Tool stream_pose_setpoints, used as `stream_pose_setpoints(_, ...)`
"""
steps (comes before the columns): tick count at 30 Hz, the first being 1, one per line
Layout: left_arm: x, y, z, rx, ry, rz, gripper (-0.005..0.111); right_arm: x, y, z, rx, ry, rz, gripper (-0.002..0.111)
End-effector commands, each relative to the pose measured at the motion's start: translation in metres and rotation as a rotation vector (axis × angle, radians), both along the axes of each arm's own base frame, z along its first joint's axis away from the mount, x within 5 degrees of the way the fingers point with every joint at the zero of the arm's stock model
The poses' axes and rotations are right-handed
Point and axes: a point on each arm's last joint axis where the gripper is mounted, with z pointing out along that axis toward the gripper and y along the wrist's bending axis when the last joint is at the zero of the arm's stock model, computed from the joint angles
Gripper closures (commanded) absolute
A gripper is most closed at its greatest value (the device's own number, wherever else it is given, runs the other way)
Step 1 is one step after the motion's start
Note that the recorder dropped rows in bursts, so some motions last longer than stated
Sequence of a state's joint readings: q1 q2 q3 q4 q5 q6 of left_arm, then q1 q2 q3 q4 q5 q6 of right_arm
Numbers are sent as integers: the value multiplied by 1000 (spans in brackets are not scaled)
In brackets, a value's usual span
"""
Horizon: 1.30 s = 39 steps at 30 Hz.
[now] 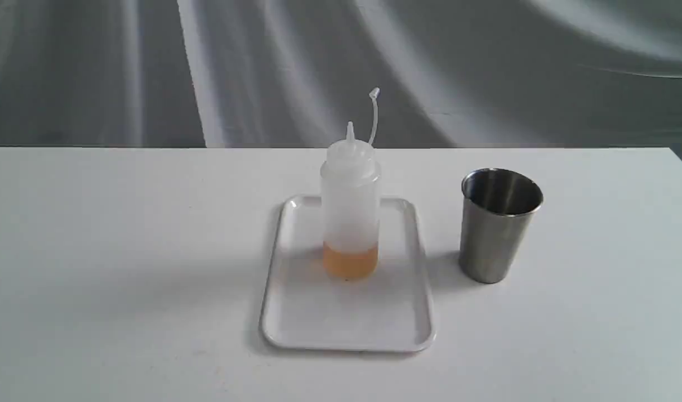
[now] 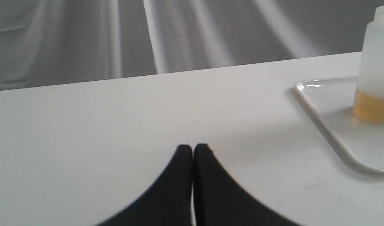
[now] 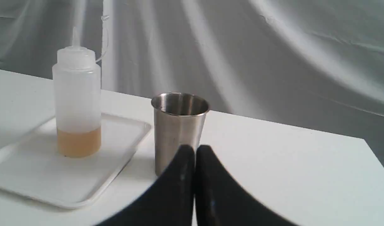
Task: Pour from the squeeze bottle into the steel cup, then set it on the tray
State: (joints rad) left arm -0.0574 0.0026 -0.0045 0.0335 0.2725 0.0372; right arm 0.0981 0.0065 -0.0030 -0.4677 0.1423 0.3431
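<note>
The left gripper [image 2: 193, 147] has its tips pressed together, empty, over the table [image 2: 116, 125]. The tray [image 2: 333, 106] carrying the bottle [image 2: 375, 72] is well apart from it. The right gripper [image 3: 195, 148] is likewise closed on nothing, with the cup [image 3: 176, 131] just beyond its tips. In the exterior view the bottle stands upright on the tray, amber liquid in its bottom. The cup stands right of the tray, its contents unseen.

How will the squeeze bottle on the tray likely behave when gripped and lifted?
The squeeze bottle probably feels light: amber liquid fills only its bottom. Its translucent plastic wall likely gives under a grip, so squeezing might push liquid out the uncapped nozzle. Tall and narrow, it could tip if nudged high.
</note>
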Motion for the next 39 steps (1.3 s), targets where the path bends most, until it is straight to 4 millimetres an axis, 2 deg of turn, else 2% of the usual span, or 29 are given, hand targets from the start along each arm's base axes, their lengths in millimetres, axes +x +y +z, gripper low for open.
stream_pose_setpoints(1,0,0,-1,-8,-5,-5,107,0,0,-1,19,2,-7,108)
stream_pose_setpoints(13,0,0,-1,-4,-5,-5,107,0,-1,-2,25,10,-9,108)
stream_pose_setpoints(14,0,0,-1,-4,-5,-5,107,0,0,-2,39,12,-8,108)
stream_pose_setpoints(18,0,0,-1,-6,-5,-5,107,-1,3,-3,280,35,14,108)
stream_pose_setpoints(22,0,0,-1,-6,-5,-5,107,-1,2,-6,293,69,4,108)
stream_pose_setpoints(30,0,0,-1,-2,-5,-6,107,-2,1,-15,280,164,-28,108)
stream_pose_setpoints(36,0,0,-1,-2,-5,-6,107,-3,0,-17,78,180,-15,108)
stream_pose_setpoints(39,0,0,-1,-2,-5,-6,107,-3,0,-17,36,179,-10,108)
